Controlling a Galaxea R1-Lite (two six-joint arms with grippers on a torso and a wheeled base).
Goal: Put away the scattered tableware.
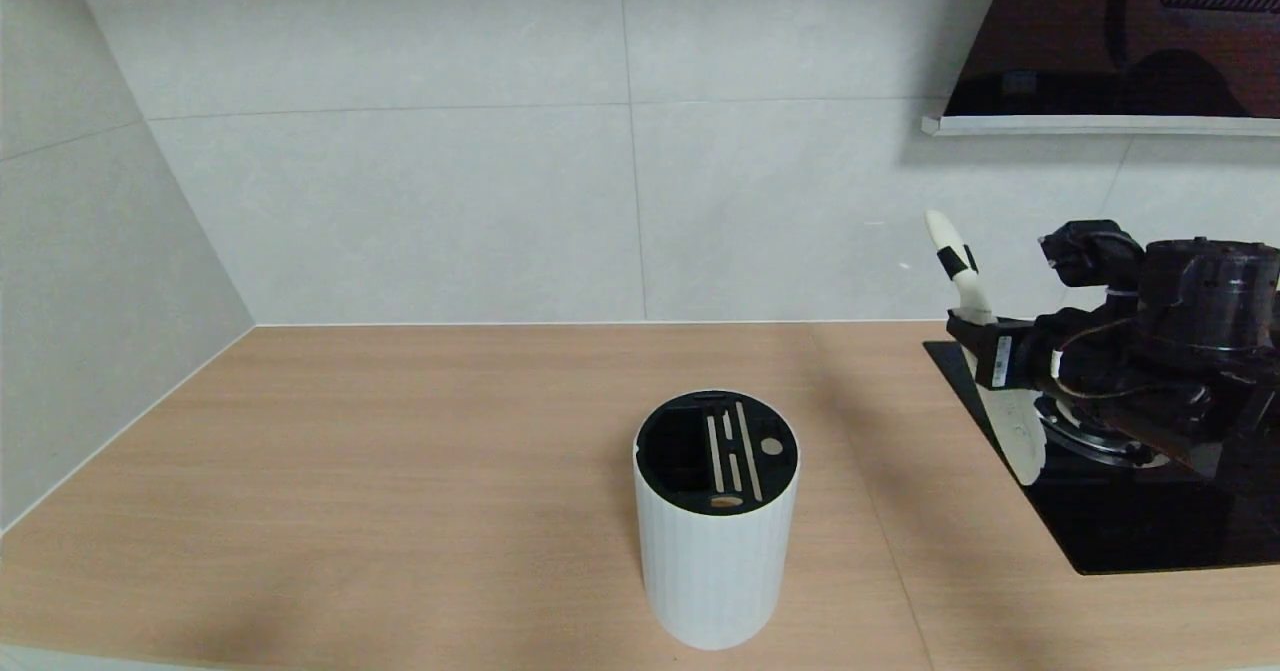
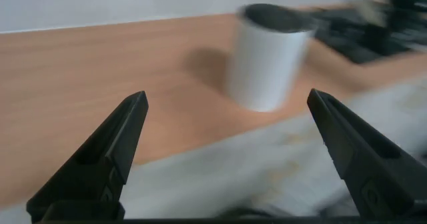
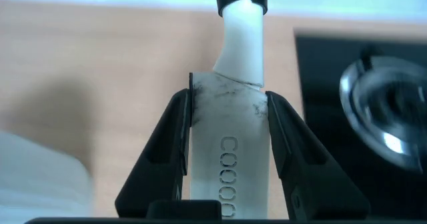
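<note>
Head view: right gripper (image 1: 985,351) is closed on a white knife (image 1: 1018,433), taking it where the blade meets the handle. The handle, with its black band, points up and leans left. The blade hangs down over the left edge of the black cooktop (image 1: 1150,536). White cylindrical knife holder (image 1: 716,551) stands upright on the wooden counter (image 1: 400,451), well apart to the left, with its slotted black top facing up.

Left wrist view: left gripper (image 2: 227,97) is spread wide and empty, off the counter's front edge. The holder (image 2: 267,57) is ahead on the counter (image 2: 100,71).

Right wrist view: the fingers (image 3: 179,141) press the two narrow edges of the blade (image 3: 230,151), just below the handle neck. A burner ring (image 3: 380,117) sits beside it on the cooktop (image 3: 320,71).

Handling judgement: the knife looks light, rigid and smooth. The blade may be ceramic, so it is likely brittle and could chip if knocked on the holder rim. A grip on the thin edges looks prone to slipping or pivoting. A grip on the handle would be steadier. The narrow slots call for the blade to go in tip first and vertical.
</note>
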